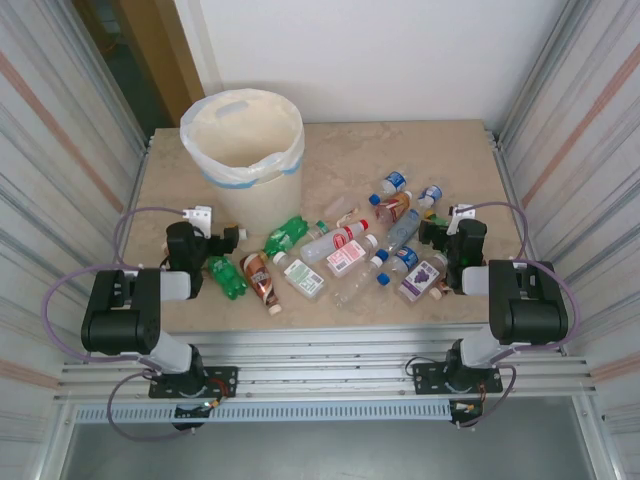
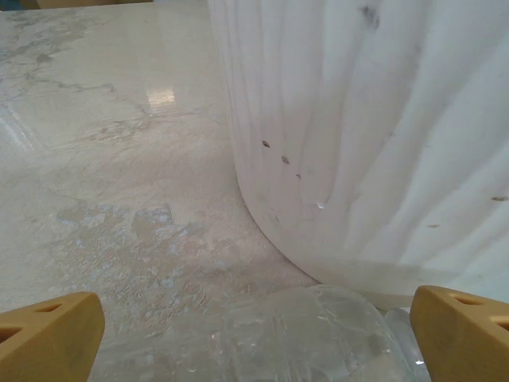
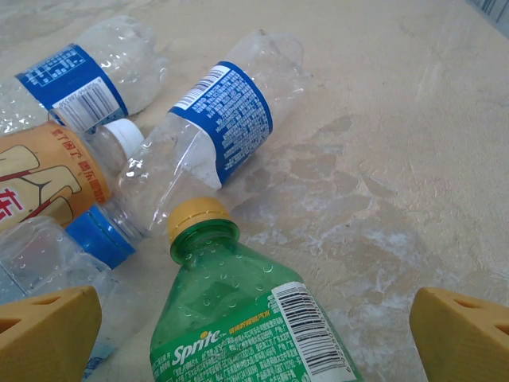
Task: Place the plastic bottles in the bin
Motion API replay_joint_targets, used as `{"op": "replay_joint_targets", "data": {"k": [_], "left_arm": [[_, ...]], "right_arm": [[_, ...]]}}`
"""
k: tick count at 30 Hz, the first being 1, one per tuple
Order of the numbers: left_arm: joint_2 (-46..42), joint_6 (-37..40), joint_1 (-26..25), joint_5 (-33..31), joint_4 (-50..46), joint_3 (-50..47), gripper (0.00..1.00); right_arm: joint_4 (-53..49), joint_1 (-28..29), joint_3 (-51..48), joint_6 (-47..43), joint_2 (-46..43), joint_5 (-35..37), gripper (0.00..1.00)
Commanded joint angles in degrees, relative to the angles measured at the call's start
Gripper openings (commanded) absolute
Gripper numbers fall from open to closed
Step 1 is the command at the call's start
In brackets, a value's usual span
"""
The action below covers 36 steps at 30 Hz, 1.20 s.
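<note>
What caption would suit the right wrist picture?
Open right gripper framing a green Sprite bottle, clear bottles beyond on the table.

The bin (image 1: 250, 207) is cream-white, its bag (image 1: 291, 150) whitish with a blue band. The counter (image 1: 350, 150) is marbled beige. A green Sprite bottle (image 3: 238, 318) has a yellow cap; at its twelve o'clock, a clear bottle (image 3: 215, 127) wears a blue-and-white label.

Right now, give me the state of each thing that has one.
left gripper, open, above a clear bottle
right gripper, open, above the Sprite bottle
bin, upright, lined, top open
plastic bottles, lying loose on the table
Sprite bottle, capped, on its side
blue-label bottle, dented, on its side
</note>
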Motion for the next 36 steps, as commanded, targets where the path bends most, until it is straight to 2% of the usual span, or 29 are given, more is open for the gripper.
{"op": "replay_joint_targets", "data": {"k": [1, 31, 36], "left_arm": [[0.2, -0.1, -0.5, -0.7, 0.4, 0.8, 0.99], [0.1, -0.4, -0.2, -0.4, 0.5, 0.7, 0.99], [-1.5, -2.5, 1.1, -1.4, -0.5, 0.7, 0.99]], "right_arm": [[0.5, 0.2, 0.9, 0.2, 0.2, 1.0, 0.98], [0.7, 0.1, 0.6, 0.2, 0.0, 0.9, 0.98], [-2.2, -0.2, 1.9, 0.5, -0.9, 0.3, 0.98]]}}
